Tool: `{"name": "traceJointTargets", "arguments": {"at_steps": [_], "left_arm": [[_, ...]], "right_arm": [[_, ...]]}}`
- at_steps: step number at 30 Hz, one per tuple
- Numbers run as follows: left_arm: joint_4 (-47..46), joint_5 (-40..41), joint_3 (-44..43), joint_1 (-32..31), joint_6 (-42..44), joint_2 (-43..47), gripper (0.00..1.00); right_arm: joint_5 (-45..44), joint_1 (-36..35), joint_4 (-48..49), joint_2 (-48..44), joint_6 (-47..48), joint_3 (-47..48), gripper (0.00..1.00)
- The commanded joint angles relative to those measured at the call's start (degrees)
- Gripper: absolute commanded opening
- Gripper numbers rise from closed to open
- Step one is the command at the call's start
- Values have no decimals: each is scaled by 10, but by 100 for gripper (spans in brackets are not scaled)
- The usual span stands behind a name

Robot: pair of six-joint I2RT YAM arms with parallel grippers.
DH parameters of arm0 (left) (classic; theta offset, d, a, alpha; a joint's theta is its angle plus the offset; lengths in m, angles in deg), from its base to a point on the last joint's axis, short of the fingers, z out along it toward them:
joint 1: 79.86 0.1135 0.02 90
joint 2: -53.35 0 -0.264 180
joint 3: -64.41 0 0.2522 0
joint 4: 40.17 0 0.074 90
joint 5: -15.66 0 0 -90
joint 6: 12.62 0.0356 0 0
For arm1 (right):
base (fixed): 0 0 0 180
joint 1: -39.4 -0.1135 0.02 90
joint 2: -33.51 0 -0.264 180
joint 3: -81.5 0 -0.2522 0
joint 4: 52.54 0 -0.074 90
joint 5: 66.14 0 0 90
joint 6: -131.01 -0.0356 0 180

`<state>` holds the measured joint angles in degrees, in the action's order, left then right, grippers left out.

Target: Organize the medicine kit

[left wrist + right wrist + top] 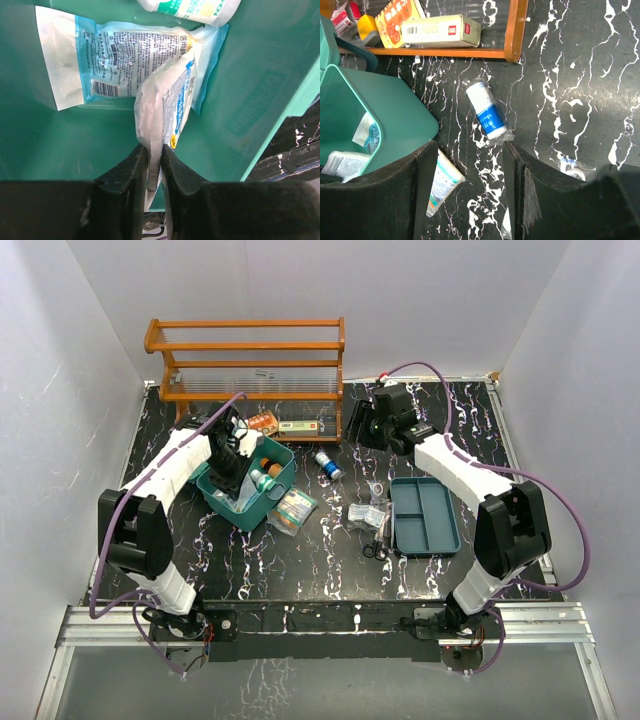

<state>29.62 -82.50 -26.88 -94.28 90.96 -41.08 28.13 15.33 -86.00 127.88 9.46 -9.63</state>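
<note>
Left wrist view shows the left gripper (154, 150) pinched tight on a white-and-blue packet (170, 105) inside the green box (240, 100), which sits toward the left edge of the table (330, 560), while the right gripper (467, 150) hangs half-spread, holding nothing, above a blue-and-white roll (486, 117).

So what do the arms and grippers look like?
Identical pair: the left arm and right arm have white link shells, black joint housings and a purple cable looped along each. The left gripper and right gripper are matte black, two-fingered, no markings visible.
</note>
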Motion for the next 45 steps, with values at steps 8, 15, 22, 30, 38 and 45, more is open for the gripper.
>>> {"name": "traceJointTargets", "arguments": {"at_steps": [8, 15, 22, 30, 38, 45], "left_arm": [[-8, 110, -36, 2, -25, -28, 56], [-12, 106, -60, 2, -36, -32, 56], [-21, 52, -65, 2, -46, -45, 42], [-44, 22, -33, 2, -66, -56, 40], [-87, 41, 34, 2, -79, -37, 32], [-108, 85, 30, 1, -97, -66, 29]], "right_arm": [[-7, 1, 23, 11, 23, 57, 52], [-14, 2, 23, 10, 34, 57, 52], [-18, 2, 22, -1, 37, 43, 52], [-18, 2, 22, -17, 37, 19, 53], [-19, 2, 22, -34, 36, -14, 53], [-17, 2, 29, -53, 30, -46, 53]]}}
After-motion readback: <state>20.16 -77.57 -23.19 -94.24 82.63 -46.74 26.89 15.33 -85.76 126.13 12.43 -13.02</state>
